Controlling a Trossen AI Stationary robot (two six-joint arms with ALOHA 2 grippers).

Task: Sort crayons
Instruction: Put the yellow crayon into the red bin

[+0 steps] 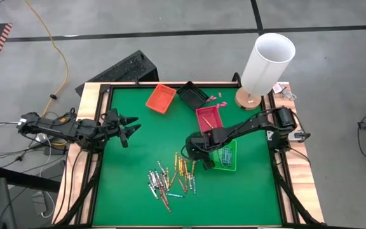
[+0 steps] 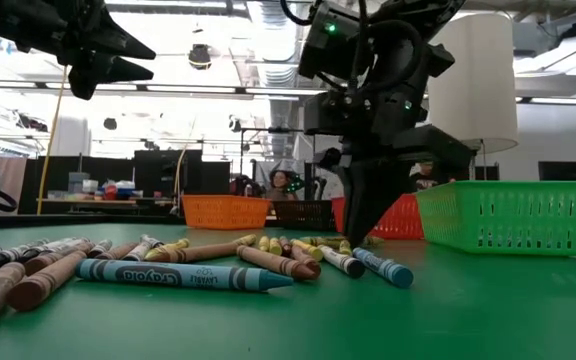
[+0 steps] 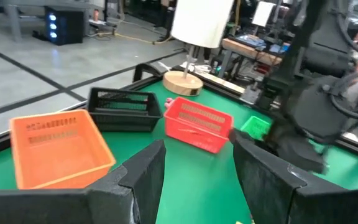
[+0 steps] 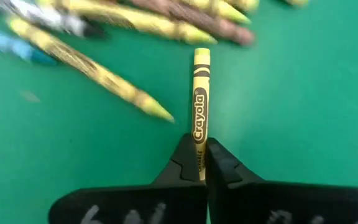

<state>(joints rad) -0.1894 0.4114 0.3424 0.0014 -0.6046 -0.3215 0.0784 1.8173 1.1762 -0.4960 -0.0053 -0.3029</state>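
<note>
Several crayons (image 1: 170, 178) lie scattered on the green mat near the table's front; they show close up in the low view as a row of crayons (image 2: 188, 265). My right gripper (image 4: 202, 158) reaches down at the pile's right edge, shut on a yellow crayon (image 4: 201, 93); in the high view my right gripper (image 1: 194, 154) stands beside the green tray. My left gripper (image 1: 131, 127) hovers open and level over the mat's left side, holding nothing; its two fingers frame the trays in the left wrist view (image 3: 197, 168). My right gripper pinches the yellow crayon by one end (image 4: 200, 146) between its two fingertips. The fingers slant down from the table's right side and lie along the crayon, which points straight away from them toward the pile. Whether the crayon is clear of the mat I cannot tell.
Four small trays stand on the mat: orange (image 1: 161, 98), black (image 1: 192, 95), red (image 1: 209, 117) and green (image 1: 226, 156). A white lamp (image 1: 265, 63) stands at the far right corner. Tiny pink bits (image 1: 213, 98) lie by the black tray. A raised black rim (image 1: 88, 159) surrounds the mat.
</note>
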